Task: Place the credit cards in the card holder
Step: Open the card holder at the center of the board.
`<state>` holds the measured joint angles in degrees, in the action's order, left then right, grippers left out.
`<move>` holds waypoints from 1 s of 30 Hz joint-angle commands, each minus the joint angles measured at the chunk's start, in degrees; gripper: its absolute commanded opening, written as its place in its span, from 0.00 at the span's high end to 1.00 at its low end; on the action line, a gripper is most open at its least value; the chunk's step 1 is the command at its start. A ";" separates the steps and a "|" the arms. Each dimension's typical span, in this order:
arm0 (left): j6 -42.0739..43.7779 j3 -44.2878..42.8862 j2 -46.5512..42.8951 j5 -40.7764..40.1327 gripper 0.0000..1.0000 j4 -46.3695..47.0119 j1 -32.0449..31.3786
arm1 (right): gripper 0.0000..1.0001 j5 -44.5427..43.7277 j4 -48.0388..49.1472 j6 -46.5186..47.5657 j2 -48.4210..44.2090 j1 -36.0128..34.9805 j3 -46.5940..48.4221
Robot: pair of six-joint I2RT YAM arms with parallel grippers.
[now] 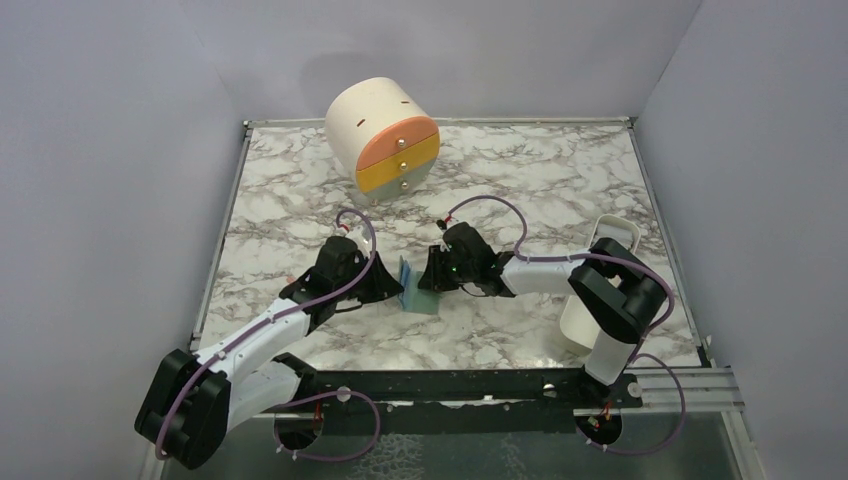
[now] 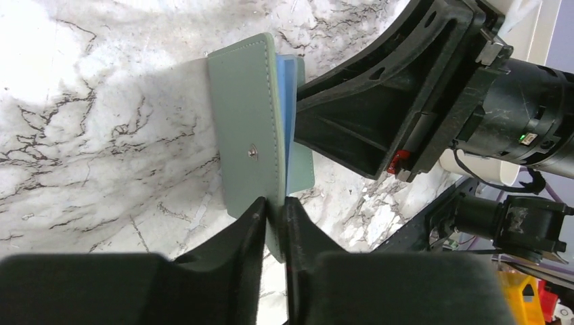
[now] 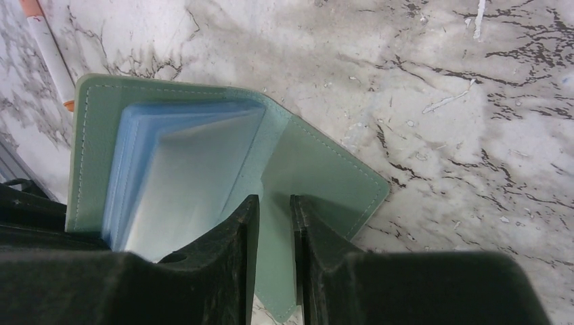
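cream drawer cylinder (image 1: 383,140), white tray (image 1: 597,290), marble table (image 1: 520,180)

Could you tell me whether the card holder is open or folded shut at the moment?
Open: the card holder has its green covers spread in a V, blue sleeves showing between them.

The card holder (image 1: 415,290) is a small sage-green wallet with stitched edges, and it stands open on the marble table, a little toward 6 o'clock from the middle. One cover (image 2: 247,128) stands upright on its edge and shows a small metal snap (image 2: 253,153), and the other cover (image 3: 318,176) lies spread out toward 3 o'clock in the right wrist view. Between the two covers there is a stack of clear sleeves with blue edges (image 3: 179,169), fanned a little; whether any credit card sits inside them I cannot tell.
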<state>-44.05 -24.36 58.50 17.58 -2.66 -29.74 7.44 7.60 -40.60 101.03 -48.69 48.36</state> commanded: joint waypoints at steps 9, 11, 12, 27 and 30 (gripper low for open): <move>1.95 0.76 0.93 0.31 1.00 1.96 -0.15 | 0.78 0.22 0.04 1.68 1.17 -0.36 -1.01; 2.32 0.64 0.79 -0.23 1.00 1.41 -0.16 | 0.78 0.99 0.52 1.65 0.57 -0.36 -1.19; 2.49 0.51 0.68 -0.66 1.00 0.96 -0.15 | 0.78 1.50 0.57 1.59 0.12 -0.36 -1.20; 3.09 -0.11 0.15 -4.48 1.00 -2.59 -0.17 | 0.61 -5.33 -11.65 1.30 -16.13 -0.36 -0.80; 2.51 0.32 0.12 -4.40 1.00 -1.99 -0.15 | 0.61 -4.25 -10.24 0.89 -17.81 -0.31 -0.76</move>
<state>-41.63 -24.29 58.94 14.66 -4.08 -29.76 4.27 -1.98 -40.16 85.54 -48.69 47.70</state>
